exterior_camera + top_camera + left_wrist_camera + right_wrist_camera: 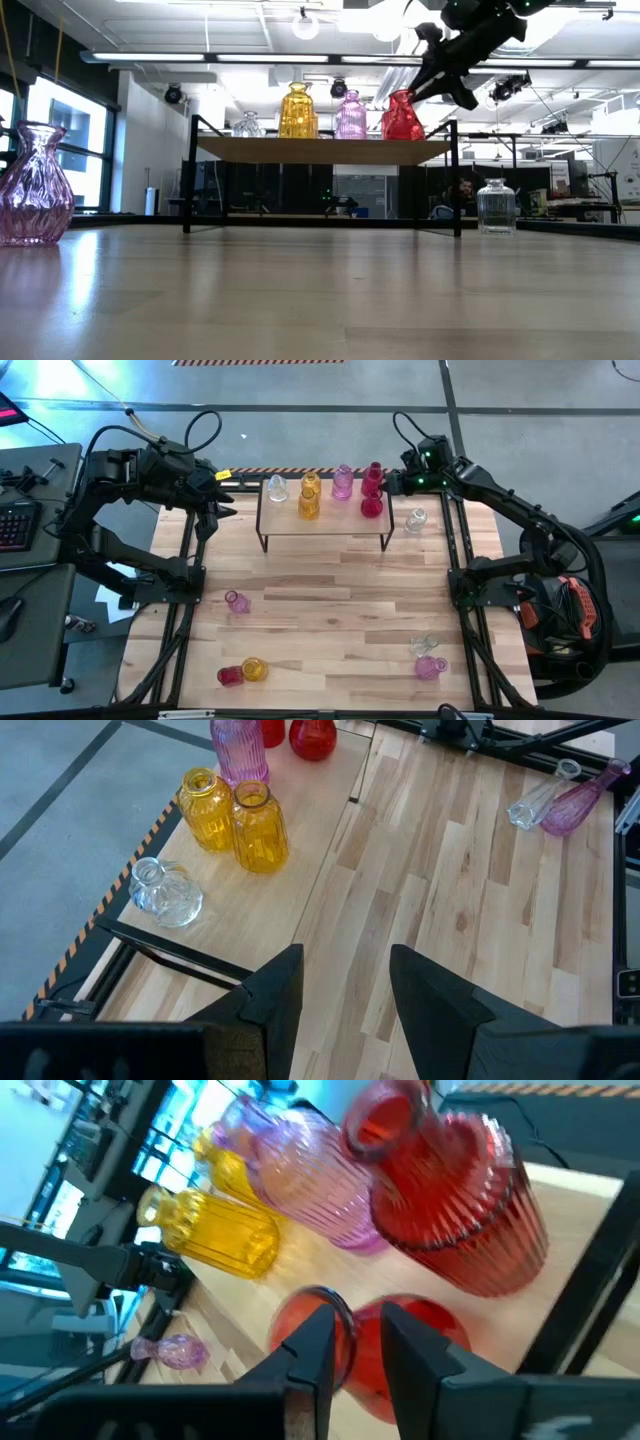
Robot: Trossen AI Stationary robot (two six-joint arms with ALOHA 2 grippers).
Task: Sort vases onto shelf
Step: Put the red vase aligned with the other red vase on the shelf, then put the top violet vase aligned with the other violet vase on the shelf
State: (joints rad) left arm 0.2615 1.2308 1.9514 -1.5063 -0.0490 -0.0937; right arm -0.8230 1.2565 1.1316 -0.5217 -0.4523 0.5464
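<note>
The shelf stands at the table's far middle. On its top stand a clear vase, two amber vases, a pink vase and two red vases. My right gripper reaches in from the right at the shelf's right end. It is opening to let go of the nearer, smooth red vase. My left gripper is open and empty, just left of the shelf. More vases are on the table: clear, pink, red and amber, clear and pink. My right gripper is letting go of the smooth red vase at its rim, with one finger inside the mouth and the other outside. The fingers slant down from the table's right. The vase stands about upright, its base on the shelf top.
The ribbed red vase and the pink vase stand close behind the smooth red one. The clear vase stands on the table right of the shelf's leg. The middle of the table is bare wood.
</note>
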